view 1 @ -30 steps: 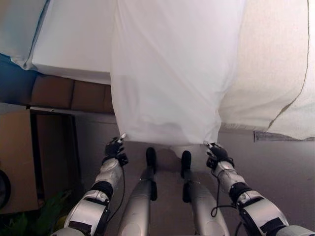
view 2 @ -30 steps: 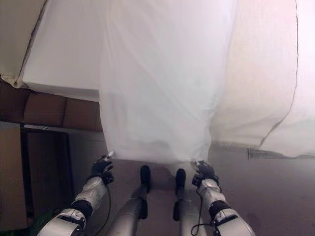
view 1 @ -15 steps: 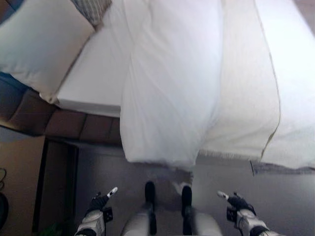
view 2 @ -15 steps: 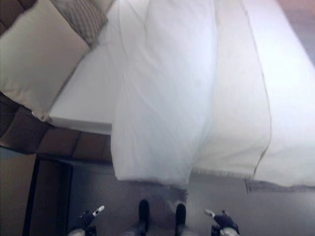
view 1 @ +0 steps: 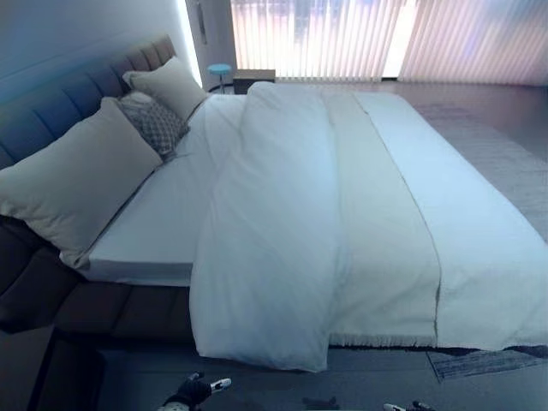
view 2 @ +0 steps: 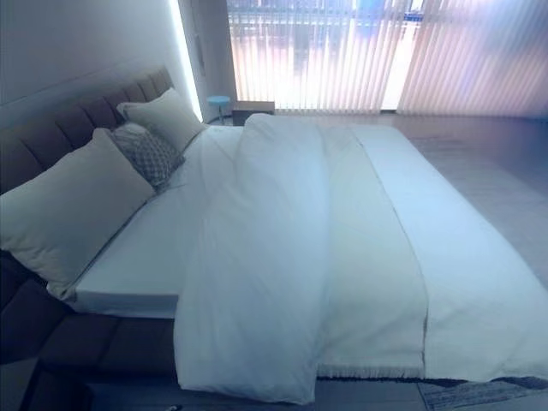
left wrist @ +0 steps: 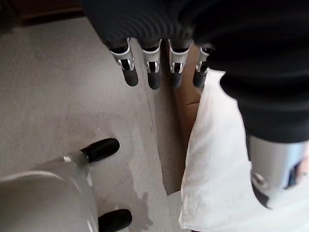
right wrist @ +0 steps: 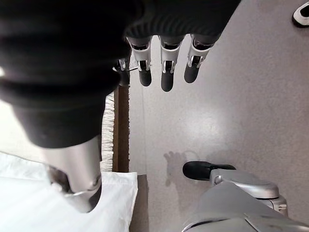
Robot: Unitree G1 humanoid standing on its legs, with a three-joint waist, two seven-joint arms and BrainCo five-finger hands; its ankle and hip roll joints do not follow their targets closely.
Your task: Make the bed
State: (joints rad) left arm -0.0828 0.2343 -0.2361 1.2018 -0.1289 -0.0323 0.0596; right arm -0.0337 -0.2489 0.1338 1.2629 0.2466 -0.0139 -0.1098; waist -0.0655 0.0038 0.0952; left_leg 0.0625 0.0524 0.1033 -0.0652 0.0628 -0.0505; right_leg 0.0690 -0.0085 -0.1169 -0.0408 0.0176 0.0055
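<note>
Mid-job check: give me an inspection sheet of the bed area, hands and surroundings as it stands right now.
Surface: bed with dark padded frame; bare white sheet exposed on the pillow side.
Job's things: white duvet bunched in a long ridge across the bed, its end hanging over the near edge; cream blanket flat beside it.
Clutter: two cream pillows and a patterned cushion against the headboard.
Hands: left hand and right hand both open, fingers straight, holding nothing, a little above bed height at the near edge.
Cables: nothing seen.
Surroundings: vertical blinds at the far side; small blue stool beyond the bed; grey floor.
</note>
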